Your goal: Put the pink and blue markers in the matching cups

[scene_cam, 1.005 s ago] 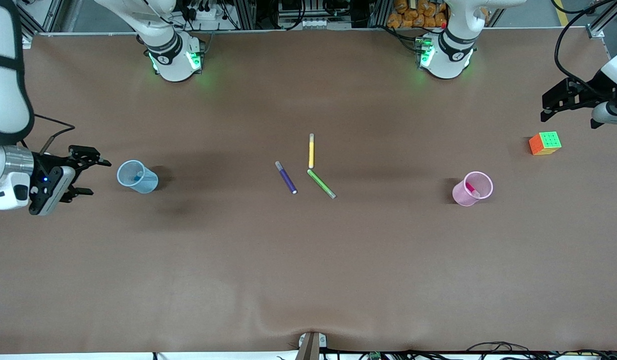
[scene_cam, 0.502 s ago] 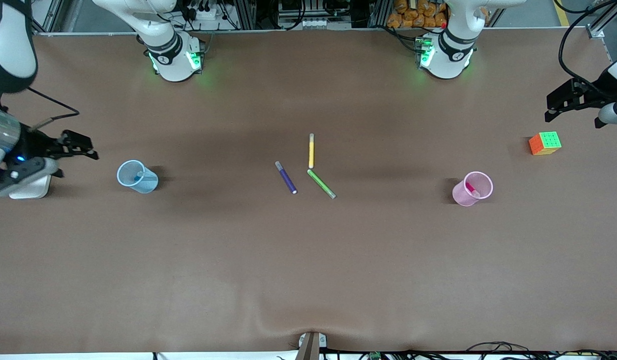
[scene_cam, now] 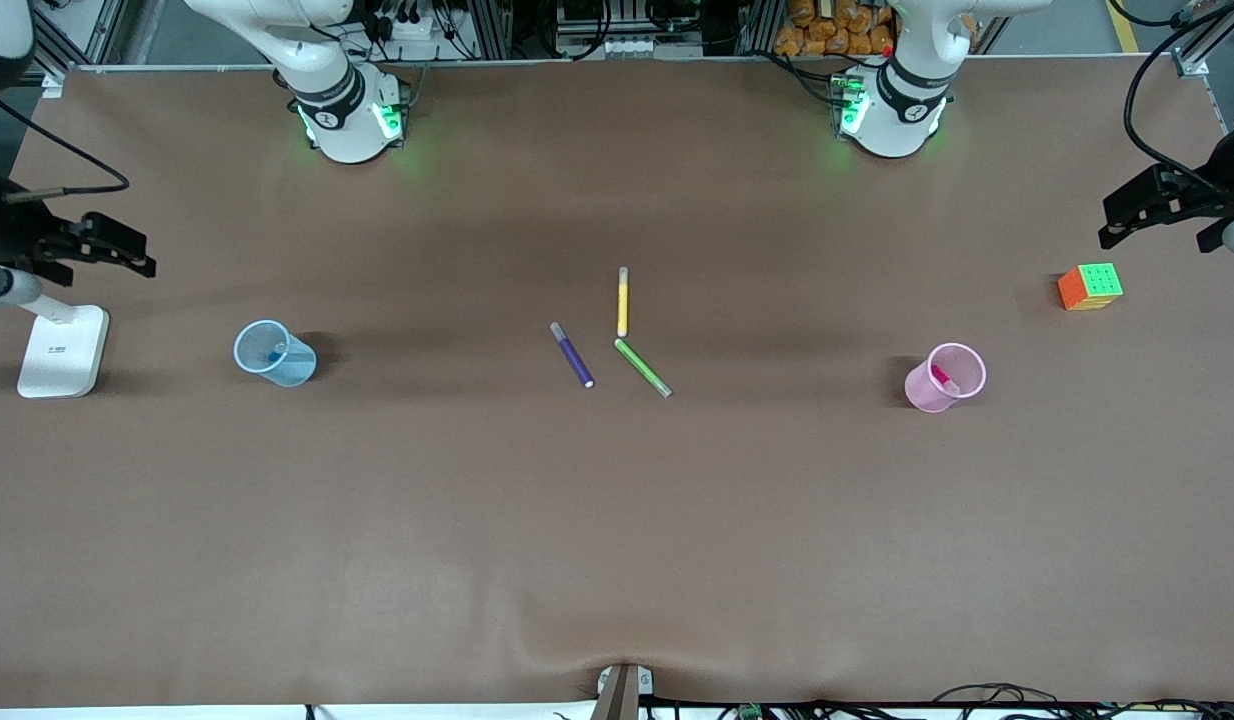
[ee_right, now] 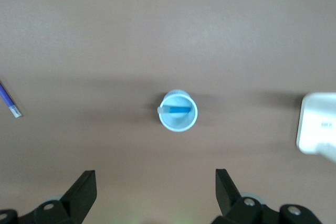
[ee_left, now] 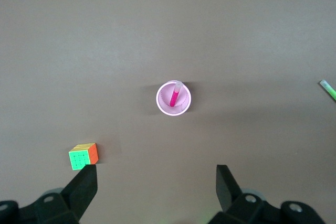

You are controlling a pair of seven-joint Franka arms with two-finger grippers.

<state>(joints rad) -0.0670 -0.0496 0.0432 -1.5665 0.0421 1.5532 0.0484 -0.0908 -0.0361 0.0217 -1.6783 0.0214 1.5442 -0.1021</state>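
2 arms frame the table (scene_cam: pixel 617 560), each drawn out to its own end and up in the air; judged from how things lie, the sorting is done and the step in hand is a clean retreat. The right gripper (scene_cam: pixel 97 252) hangs at the right arm's end over the table edge, above the white stand (scene_cam: pixel 62 350), its jaws spread wide with nothing between them. The left gripper (scene_cam: pixel 1147 205) hangs at the left arm's end, above the colour cube (scene_cam: pixel 1090 286), its jaws spread just as wide and bare too.

Doing this step well means lifting away without swinging low over either cup, since both are light and tall loads lean inside them; a brush could tip one. The blue cup (scene_cam: pixel 275 353) stands upright toward the right arm's end, with the blue marker (ee_right: pixel 178 109) leaning inside it. The pink cup (scene_cam: pixel 944 376) stands upright toward the left arm's end, holding the pink marker (ee_left: pixel 174 95).

3 leftover pens lie mid-table, well apart from both cups: the yellow pen (scene_cam: pixel 623 302), the green pen (scene_cam: pixel 642 367) and the purple pen (scene_cam: pixel 572 355). They need no handling, so neither arm should return there.
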